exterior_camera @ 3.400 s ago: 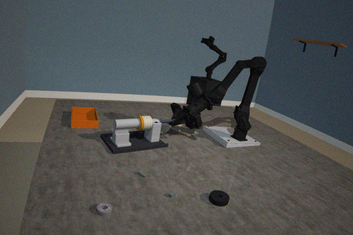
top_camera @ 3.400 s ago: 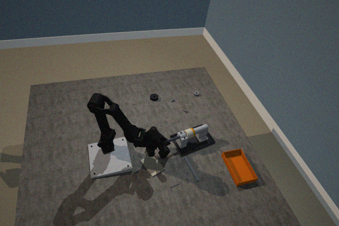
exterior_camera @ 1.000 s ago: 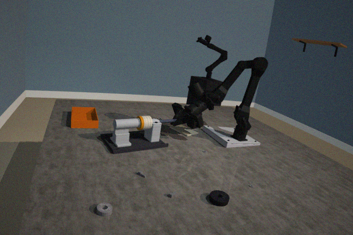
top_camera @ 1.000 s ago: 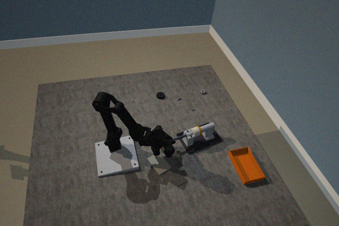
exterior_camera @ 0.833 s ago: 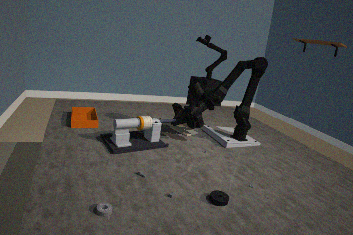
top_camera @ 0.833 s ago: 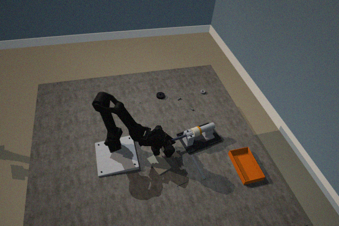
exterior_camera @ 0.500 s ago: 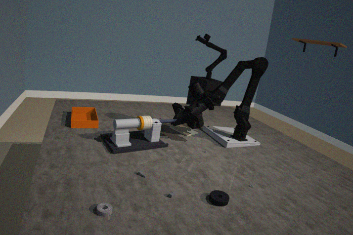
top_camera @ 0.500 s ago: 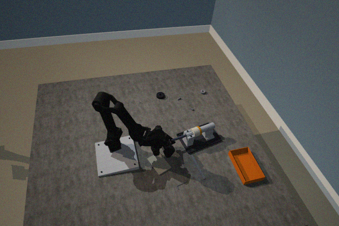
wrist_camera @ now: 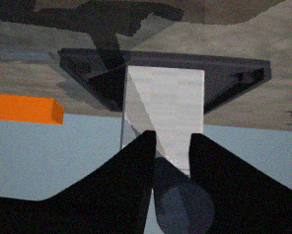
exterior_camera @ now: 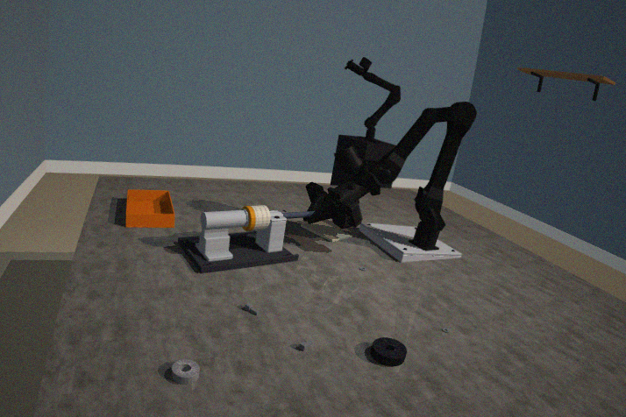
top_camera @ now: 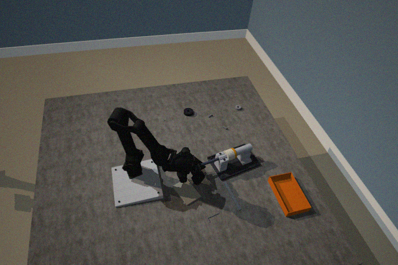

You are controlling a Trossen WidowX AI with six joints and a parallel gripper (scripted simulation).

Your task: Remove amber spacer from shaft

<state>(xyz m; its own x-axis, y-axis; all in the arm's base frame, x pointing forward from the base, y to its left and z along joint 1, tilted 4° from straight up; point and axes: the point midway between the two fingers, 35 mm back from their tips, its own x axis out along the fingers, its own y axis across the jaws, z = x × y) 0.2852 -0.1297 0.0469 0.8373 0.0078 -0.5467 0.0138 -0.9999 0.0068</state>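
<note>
My gripper (top_camera: 200,166) (exterior_camera: 315,215) (wrist_camera: 173,141) is shut on the dark blue-grey shaft (top_camera: 210,162) (exterior_camera: 296,215) (wrist_camera: 184,211), which runs into the near white support post (top_camera: 221,165) (exterior_camera: 273,236) (wrist_camera: 173,98). The amber spacer (top_camera: 235,152) (exterior_camera: 250,218) sits against the big white cylindrical housing (top_camera: 244,150) (exterior_camera: 223,219). Cream spacers (top_camera: 228,153) (exterior_camera: 261,216) fill the space between the amber one and the post. All hang at shaft height above the dark base plate (top_camera: 237,173) (exterior_camera: 245,261) (wrist_camera: 163,56). The shaft inside the spacers is hidden.
An orange tray (top_camera: 299,212) (exterior_camera: 150,221) (wrist_camera: 22,108) stands beyond the housing. A thin rod (top_camera: 232,195) and a hex key (top_camera: 213,215) lie beside the base. A black ring (top_camera: 188,111) (exterior_camera: 388,351), a grey ring (top_camera: 238,107) (exterior_camera: 185,371) and small screws lie on the other side.
</note>
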